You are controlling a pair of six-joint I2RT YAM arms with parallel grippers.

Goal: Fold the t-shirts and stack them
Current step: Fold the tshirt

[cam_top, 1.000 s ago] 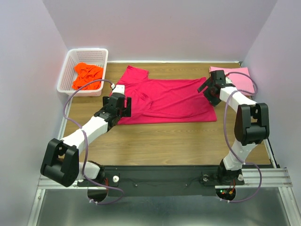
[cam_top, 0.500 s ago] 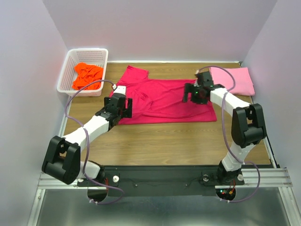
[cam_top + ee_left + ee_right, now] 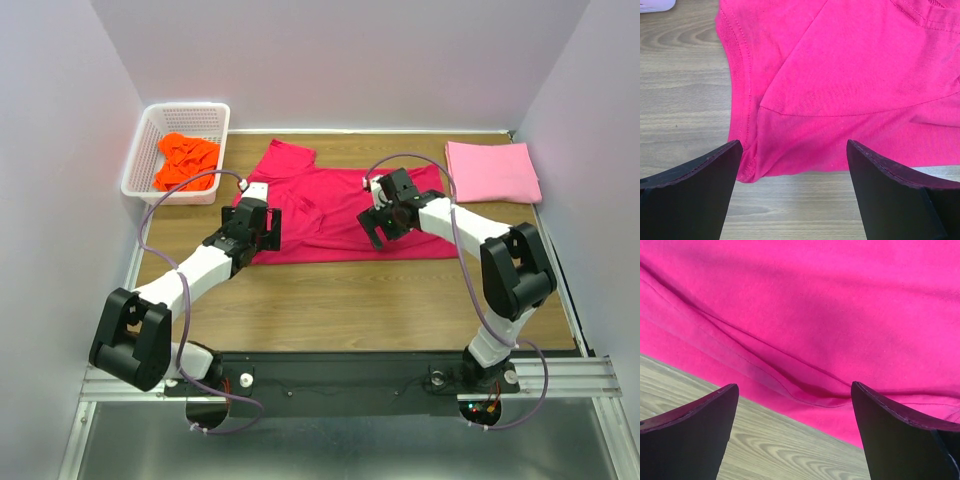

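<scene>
The crimson-red t-shirt (image 3: 340,205) lies spread on the wooden table, part folded, with a sleeve at its far left. My left gripper (image 3: 265,228) is open and empty over the shirt's near left corner (image 3: 840,85); its jaws (image 3: 795,200) stand wide over the hem and bare wood. My right gripper (image 3: 377,228) is open and empty over the shirt's near edge (image 3: 815,300), where a fold ridge runs between the fingers (image 3: 795,440). The light pink t-shirt (image 3: 492,171) lies folded at the far right. The bright orange t-shirt (image 3: 185,160) is crumpled in the basket.
A white lattice basket (image 3: 150,135) stands at the far left against the wall. Walls close the table on the left, back and right. Bare wood (image 3: 350,300) lies between the red shirt and the arm bases.
My right gripper has swung left from beside the pink shirt, across the red shirt, to its near edge. The left gripper has hardly moved. The shirts lie as before.
</scene>
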